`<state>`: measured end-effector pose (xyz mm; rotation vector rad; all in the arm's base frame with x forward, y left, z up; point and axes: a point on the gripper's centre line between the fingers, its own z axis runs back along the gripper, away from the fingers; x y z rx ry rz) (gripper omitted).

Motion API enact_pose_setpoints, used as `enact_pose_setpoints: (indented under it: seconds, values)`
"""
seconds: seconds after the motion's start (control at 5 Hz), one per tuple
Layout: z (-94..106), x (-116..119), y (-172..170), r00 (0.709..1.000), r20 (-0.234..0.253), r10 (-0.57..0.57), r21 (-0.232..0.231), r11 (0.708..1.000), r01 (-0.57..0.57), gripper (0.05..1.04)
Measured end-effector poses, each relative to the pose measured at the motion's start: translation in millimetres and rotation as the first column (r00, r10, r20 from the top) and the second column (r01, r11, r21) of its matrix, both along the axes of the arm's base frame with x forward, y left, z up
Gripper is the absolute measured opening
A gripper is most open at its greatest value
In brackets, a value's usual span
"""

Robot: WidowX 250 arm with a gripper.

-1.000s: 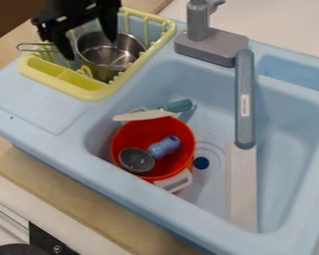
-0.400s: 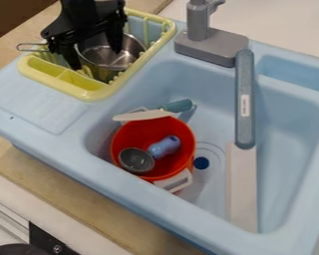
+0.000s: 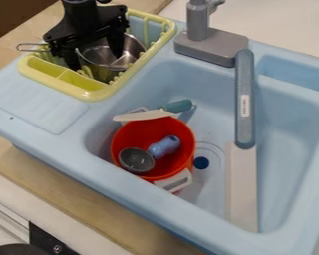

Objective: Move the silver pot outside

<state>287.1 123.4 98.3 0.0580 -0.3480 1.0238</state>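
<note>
black-fingered at the end effector (image 3: 96, 62), hangs spread open over the yellow rack (image 3: 87, 94), with the silver pot (image 3: 131, 47) inside it.

Jaws farther down over pot (image 3: 131, 48)

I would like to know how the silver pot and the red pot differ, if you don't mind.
The silver pot sits in the yellow dish rack, while the red pot stands in the sink. The silver pot has a thin wire handle; the red pot has a broad white handle. The silver pot looks metallic, whereas the red pot is a solid, bright colour. Both are round and open at the top.
</note>
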Motion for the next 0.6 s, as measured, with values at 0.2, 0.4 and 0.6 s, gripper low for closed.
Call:
enact_pose_setpoints:
  seconds: [0.2,0.4,0.6]
  values:
    - [-7.3,0.6,-2.1,0.999,-0.014,-0.031,-0.014,0.999,0.031,0.955]
    - [-10.4,-1.1,-0.9,1.0,-0.011,-0.022,-0.02,1.0,0.021,0.706]
    - [-11.7,-3.7,1.6,1.0,-0.013,-0.019,-0.019,1.0,0.018,0.449]
